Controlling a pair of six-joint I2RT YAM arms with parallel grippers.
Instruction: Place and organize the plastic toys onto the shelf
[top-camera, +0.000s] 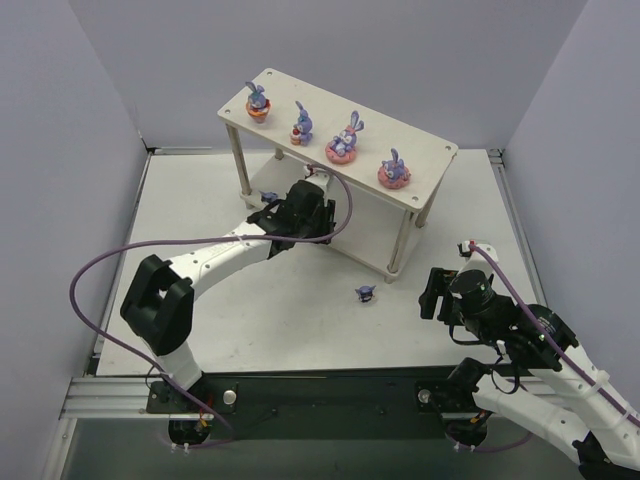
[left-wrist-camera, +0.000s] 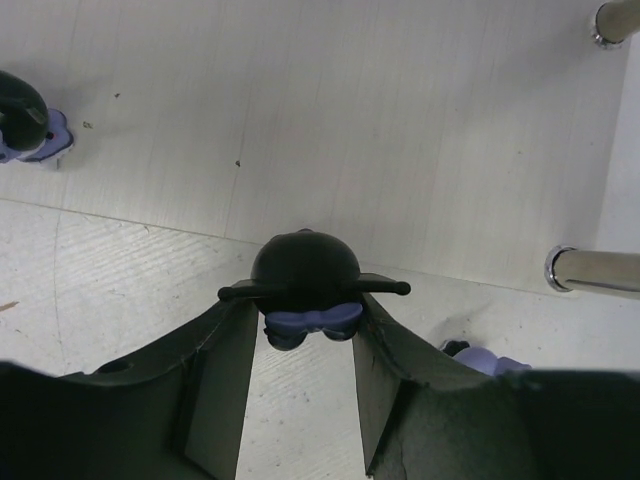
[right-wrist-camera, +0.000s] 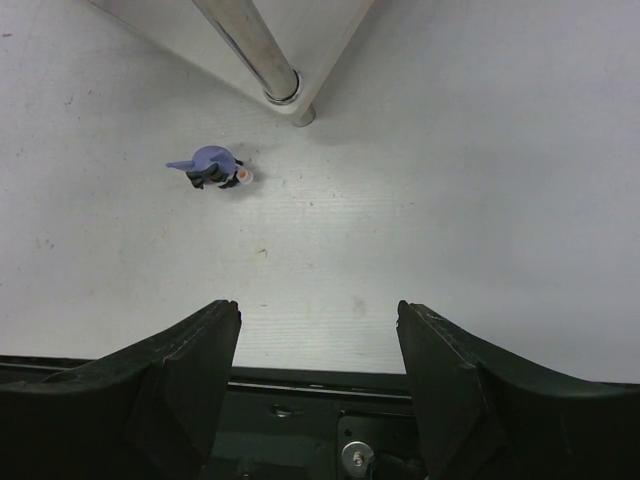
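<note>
The pale wooden shelf (top-camera: 425, 150) stands at the back, and several purple rabbits (top-camera: 349, 137) line its top board. My left gripper (top-camera: 303, 203) reaches in at the lower board (left-wrist-camera: 330, 120) and is shut on a dark blue pointy-eared figure (left-wrist-camera: 305, 275), whose ears stick out past both fingertips. A second blue figure (left-wrist-camera: 25, 120) stands on that board to the left. A third (left-wrist-camera: 485, 358) peeks out behind the right finger. It lies on the table in front of the shelf. My right gripper (right-wrist-camera: 318, 310) hangs open and empty, near it.
The shelf's front right leg (right-wrist-camera: 255, 50) meets the table just beyond the loose figure. Grey walls close in the white table (top-camera: 200, 200) on the left, back and right. A purple cable (top-camera: 95, 270) loops off the left arm.
</note>
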